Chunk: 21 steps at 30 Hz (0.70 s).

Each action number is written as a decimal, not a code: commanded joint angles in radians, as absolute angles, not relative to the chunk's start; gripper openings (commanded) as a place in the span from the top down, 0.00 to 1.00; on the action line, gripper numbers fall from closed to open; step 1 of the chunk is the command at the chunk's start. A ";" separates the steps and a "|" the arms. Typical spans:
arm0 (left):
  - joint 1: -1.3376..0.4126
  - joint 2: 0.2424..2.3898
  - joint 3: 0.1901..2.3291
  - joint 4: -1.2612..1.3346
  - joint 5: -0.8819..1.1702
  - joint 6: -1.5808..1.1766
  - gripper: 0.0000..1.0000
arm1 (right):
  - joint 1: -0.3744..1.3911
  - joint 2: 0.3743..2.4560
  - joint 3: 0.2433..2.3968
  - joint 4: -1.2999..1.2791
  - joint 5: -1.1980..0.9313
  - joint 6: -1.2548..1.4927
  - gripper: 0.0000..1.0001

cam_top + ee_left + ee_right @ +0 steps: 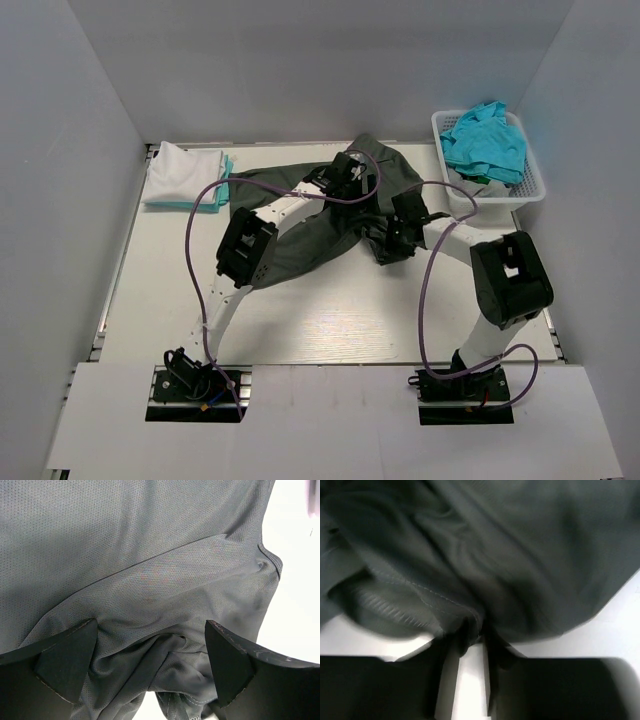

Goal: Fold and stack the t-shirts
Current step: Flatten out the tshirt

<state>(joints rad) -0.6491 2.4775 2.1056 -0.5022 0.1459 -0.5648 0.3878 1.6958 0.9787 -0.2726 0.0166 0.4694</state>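
Shows charcoal t-shirt (318, 238) spread left of the lattice basket (500, 199), long axis slanting from it leftward and nearer. Finds left gripper (150, 652) stretched over it, jaws wide, empty; right gripper (470, 636), elbow folded, pinching its hem.

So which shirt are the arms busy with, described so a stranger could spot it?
On the white table, look to the middle, between the folded stack at the far left and the basket at the far right. The dark charcoal t-shirt lies there, loose and rumpled. It is the only dark one; the rest are white, turquoise or grey.
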 commanded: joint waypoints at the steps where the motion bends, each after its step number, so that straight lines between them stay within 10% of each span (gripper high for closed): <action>1: -0.637 2.534 2.022 -0.718 0.103 -0.551 0.00 | 0.388 1.744 1.037 -0.236 0.101 0.509 0.93; 16: -0.637 2.484 1.959 -0.718 0.063 -0.529 0.00 | 0.383 1.559 1.166 -0.794 0.443 0.420 0.96; 19: -0.637 2.459 1.941 -0.709 0.103 -0.485 0.00 | 0.383 1.519 1.062 -0.786 0.427 0.439 0.83; 21: -0.637 2.441 1.940 -0.733 0.117 -0.459 0.00 | 0.387 1.497 1.028 -0.784 0.396 0.451 0.47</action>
<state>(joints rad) -0.6491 2.4165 2.0136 -0.4999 0.1173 -0.5171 0.3866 1.5238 1.0863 -0.7101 0.3851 0.4343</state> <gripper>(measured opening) 0.994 0.406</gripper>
